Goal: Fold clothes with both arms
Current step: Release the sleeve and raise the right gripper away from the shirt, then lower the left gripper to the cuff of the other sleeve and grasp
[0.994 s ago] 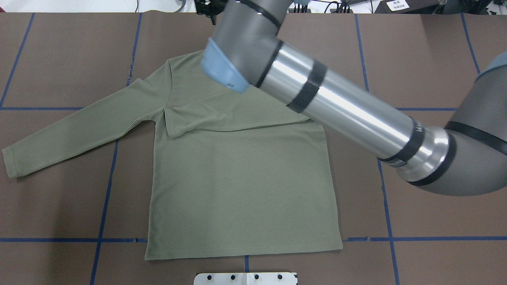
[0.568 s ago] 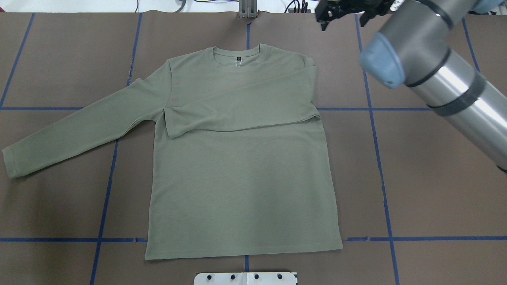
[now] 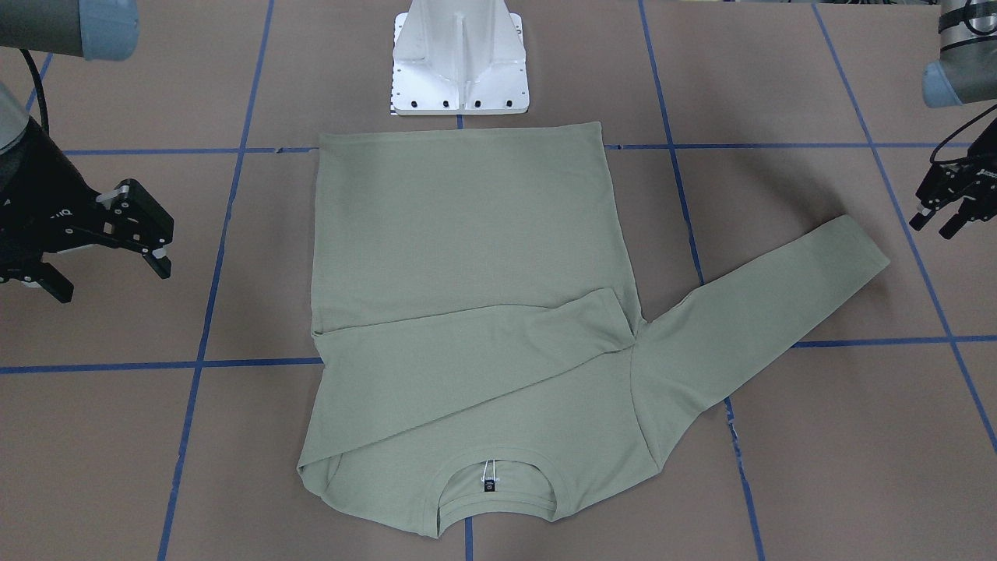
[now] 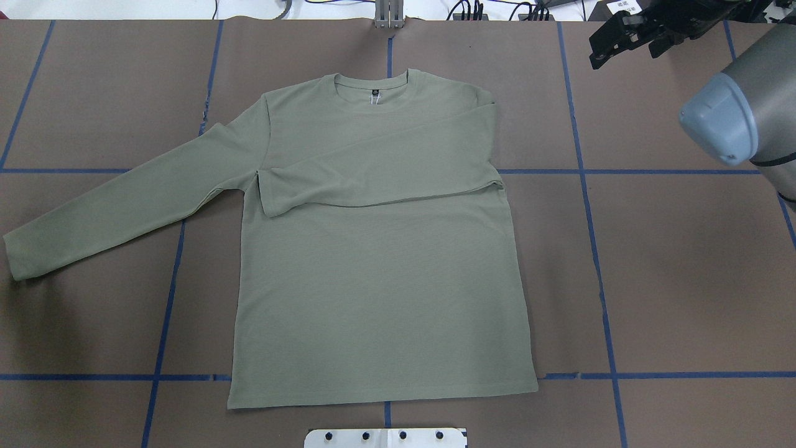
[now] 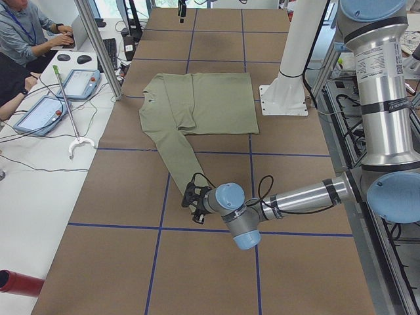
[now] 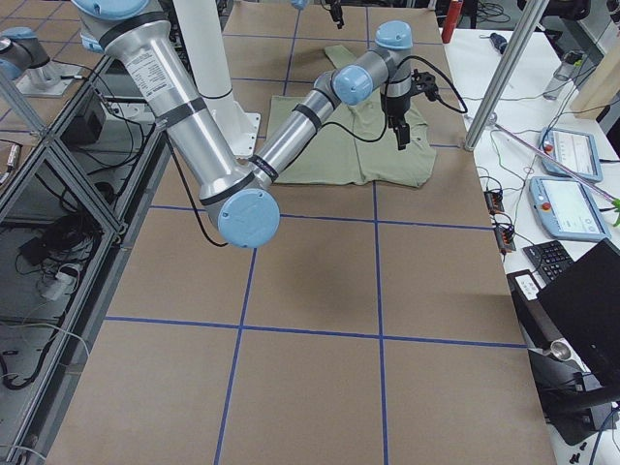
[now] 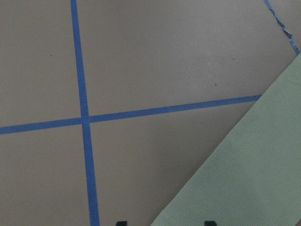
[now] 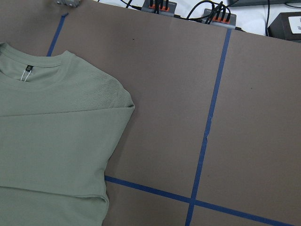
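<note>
We see the shirt (image 4: pixel 379 280) flat on the surface (image 4: pixel 684 280), mid-table, collar away from the robot. The folded sleeve (image 4: pixel 385 168) crosses the chest; the outstretched sleeve (image 4: pixel 124 205) reaches twd the robot's left. Right end effector (image 3: pixel 115 285) is wide open, empty, beside the shirt. Left end effector (image 3: pixel 931 228) is open too, holding nothing, near the outstretched sleeve's end.

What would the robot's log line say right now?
shirt: flat | one sleeve: folded in | other sleeve: spread out | left gripper: open, near cuff | right gripper: open, off shirt
</note>
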Motion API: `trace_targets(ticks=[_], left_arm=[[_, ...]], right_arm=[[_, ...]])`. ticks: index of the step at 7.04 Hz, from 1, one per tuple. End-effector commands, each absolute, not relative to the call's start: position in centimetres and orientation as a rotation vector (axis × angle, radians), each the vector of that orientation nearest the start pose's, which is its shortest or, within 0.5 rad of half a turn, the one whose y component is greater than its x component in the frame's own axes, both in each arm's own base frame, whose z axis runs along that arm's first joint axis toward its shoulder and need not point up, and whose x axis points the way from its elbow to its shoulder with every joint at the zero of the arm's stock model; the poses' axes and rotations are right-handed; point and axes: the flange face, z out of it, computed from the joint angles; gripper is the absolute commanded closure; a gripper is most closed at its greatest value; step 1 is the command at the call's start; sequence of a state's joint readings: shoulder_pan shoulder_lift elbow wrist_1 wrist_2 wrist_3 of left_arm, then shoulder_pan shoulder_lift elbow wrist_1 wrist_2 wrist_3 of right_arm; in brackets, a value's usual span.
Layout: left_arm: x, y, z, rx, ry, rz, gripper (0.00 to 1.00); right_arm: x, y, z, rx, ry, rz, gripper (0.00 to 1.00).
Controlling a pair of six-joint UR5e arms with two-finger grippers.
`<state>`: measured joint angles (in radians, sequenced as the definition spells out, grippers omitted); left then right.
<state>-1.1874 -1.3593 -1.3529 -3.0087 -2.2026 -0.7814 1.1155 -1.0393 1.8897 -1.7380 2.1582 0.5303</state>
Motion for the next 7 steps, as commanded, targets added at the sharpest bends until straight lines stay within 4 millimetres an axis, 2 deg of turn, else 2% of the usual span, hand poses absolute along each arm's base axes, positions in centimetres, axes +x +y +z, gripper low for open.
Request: trace_targets(ticks=[1,3,4,7], left_arm=[[11.2,-39.6,70.1,0.45,1.045,-0.025,0.38],[13.8,-43.0,71.8,0.427,1.035,-0.01,0.39],[14.0,-43.5,72.9,0.414,1.022,-0.011,0.4],[13.4,-42.0,73.8,0.422,1.026,0.016,0.41]], right_arm=[[-19.2,-57.2,24.6,0.312,-0.802,-0.126,0.0],[-19.2,-57.1,25.1,0.302,-0.798,-0.121,0.0],[-19.1,-57.1,25.2,0.3,-0.798,-0.115,0.0],[-19.0,-56.8,25.5,0.301,-0.795,-0.118,0.0]])
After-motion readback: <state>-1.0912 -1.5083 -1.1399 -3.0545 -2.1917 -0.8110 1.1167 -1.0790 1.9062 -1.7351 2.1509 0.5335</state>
